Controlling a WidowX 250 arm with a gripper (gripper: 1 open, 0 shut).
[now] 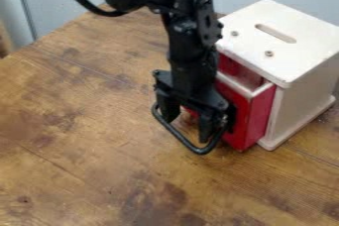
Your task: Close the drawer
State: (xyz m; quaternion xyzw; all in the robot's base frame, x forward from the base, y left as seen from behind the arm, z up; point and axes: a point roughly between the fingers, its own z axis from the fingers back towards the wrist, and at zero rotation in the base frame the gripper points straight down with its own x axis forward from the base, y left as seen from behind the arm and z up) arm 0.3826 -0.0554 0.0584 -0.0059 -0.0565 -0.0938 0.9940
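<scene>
The red drawer (pixel 255 111) sticks out only a little from the pale wooden housing (pixel 288 59), with a thin strip of its inside showing at the top. Its black loop handle (pixel 193 143) hangs down and forward from the front panel. My gripper (pixel 192 121) points down right against the drawer's front. Its fingers are spread apart inside the loop, and it is open with nothing held. The black arm hides the black plate and most of the front panel.
The housing stands at the right of a worn wooden table (pixel 79 161), close to the right edge. Bare tabletop lies to the left and in front. A pale wall edge shows at the far left.
</scene>
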